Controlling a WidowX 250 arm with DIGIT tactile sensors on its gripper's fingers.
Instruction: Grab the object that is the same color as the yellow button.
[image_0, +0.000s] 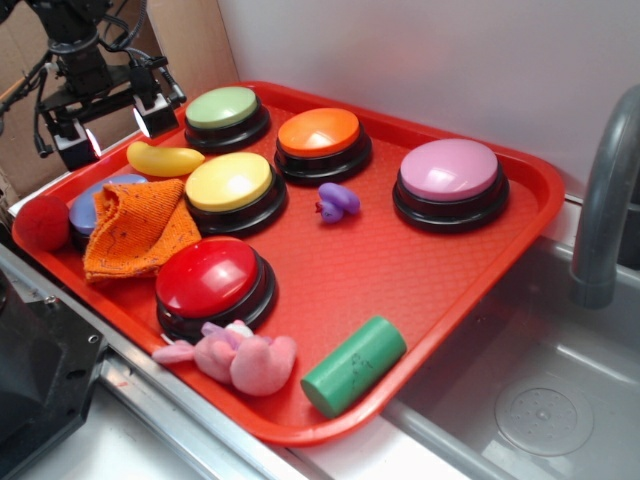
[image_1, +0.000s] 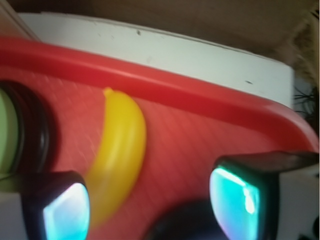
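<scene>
Open pincer (image_0: 113, 128) hovers at upper left of frame above the yellow banana toy (image_0: 164, 159), which lies on the red tray (image_0: 420, 270) betw. green button (image_0: 223, 108) & yellow button (image_0: 229, 181), ungripped.

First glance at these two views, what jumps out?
The red tray crowded with big dome buttons: red at the front, yellow mid-left, pink far right. Next, the open end effector hanging over the tray's back-left corner, right above the small yellow banana toy. In the wrist view the banana lies on the tray between the fingers, closer to one of them, untouched.
</scene>
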